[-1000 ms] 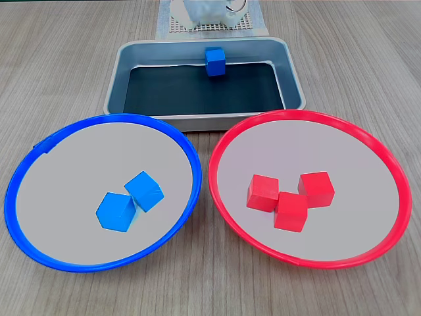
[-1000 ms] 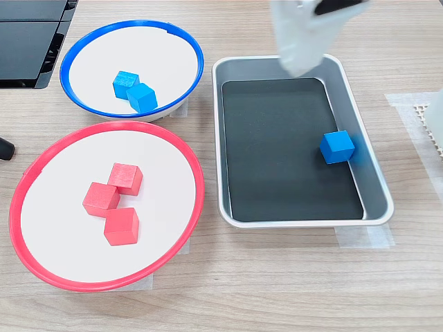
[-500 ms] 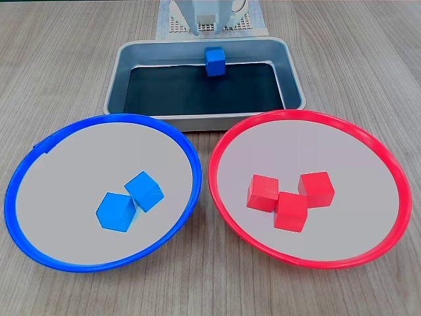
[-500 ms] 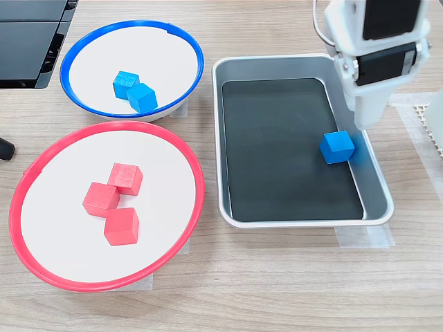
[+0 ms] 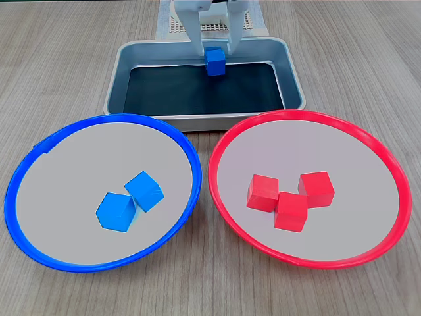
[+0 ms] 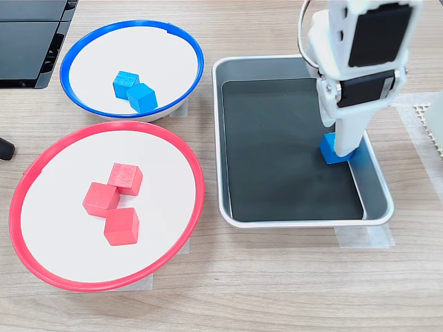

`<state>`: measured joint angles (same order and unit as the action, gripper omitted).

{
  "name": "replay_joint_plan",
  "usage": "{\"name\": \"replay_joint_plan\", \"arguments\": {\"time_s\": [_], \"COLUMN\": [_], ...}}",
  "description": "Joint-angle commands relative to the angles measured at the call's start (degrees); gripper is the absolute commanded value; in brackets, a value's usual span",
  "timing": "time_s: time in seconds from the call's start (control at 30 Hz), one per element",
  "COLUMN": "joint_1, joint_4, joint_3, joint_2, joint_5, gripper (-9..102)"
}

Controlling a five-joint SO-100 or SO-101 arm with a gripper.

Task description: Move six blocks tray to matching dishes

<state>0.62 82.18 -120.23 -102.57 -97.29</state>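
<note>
- While five cubes already rest in dishes, one last blue block [image 5: 215, 61] left in the silver tray [image 5: 125, 69], right against the far wall beside the robot base
- In the blue-rimmed dish [image 5: 26, 224], two blue blocks [image 5: 129, 201] touching each other near the middle
- In the red-rimmed dish [image 5: 395, 217], three red blocks [image 5: 290, 197] clustered together, touching
- White gripper [image 5: 214, 51] lowered over the last blue block, fingers spread, one down each side of the cube
- In the other fixed view, gripper [image 6: 340, 149] covering most of the block [image 6: 327, 151], only a blue corner showing; contact with the cube impossible to confirm
- Step in hand, as a judgement: reaching for the sixth and final block, grasp not yet made
- Next move likely calling for a close on the cube, a straight lift clear of the tray wall, then a carry to the blue-rimmed dish
</note>
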Motion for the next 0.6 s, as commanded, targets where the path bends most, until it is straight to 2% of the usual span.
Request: {"name": "replay_joint_plan", "arguments": {"time_s": [0.0,0.43,0.57], "joint_1": [0.4,1.3,1.1], "joint_4": [-0.9,-8.2,-7.5], "joint_3": [-0.4,-7.2,-7.0], "joint_2": [-0.1,-0.3,-0.2], "joint_5": [-1.1,-3.4,-2.5], "gripper": [16,15,0]}}
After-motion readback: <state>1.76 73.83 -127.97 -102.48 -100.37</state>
